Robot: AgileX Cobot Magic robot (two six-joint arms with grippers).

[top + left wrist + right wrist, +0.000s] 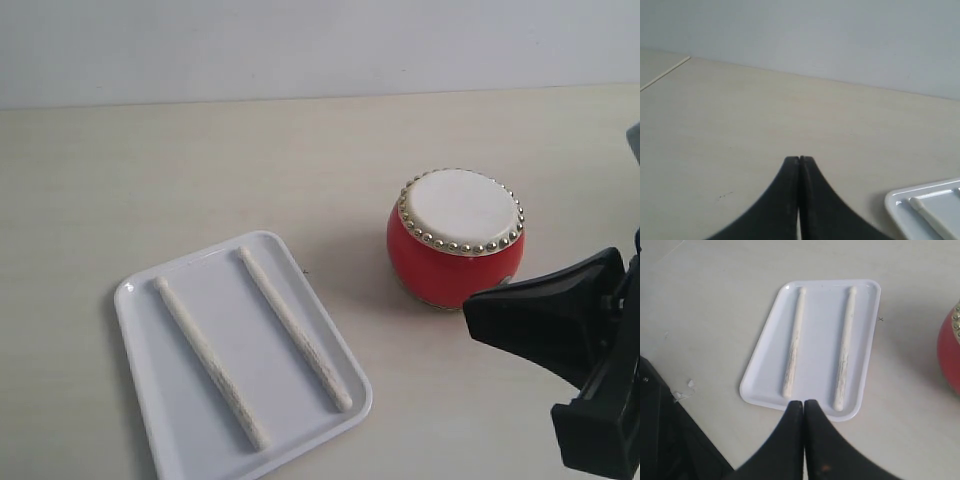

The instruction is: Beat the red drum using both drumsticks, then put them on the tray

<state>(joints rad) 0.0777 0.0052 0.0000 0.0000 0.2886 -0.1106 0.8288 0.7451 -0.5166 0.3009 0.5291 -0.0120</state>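
Two drumsticks (295, 330) parallel on one tray (250, 340); one red drum (455, 250) apart; left jaws, right jaws closed tight, empty.

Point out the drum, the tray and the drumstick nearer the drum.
Glossy red drum (460, 210), exterior view, drumhead centre.
White plastic tray (248, 340), exterior view, bare middle floor.
Pale wooden drumstick nearer drum (294, 328), exterior view, mid-shaft.

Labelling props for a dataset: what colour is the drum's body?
Glossy red, on the red drum, under a cream-white head; the exterior view shows it best.
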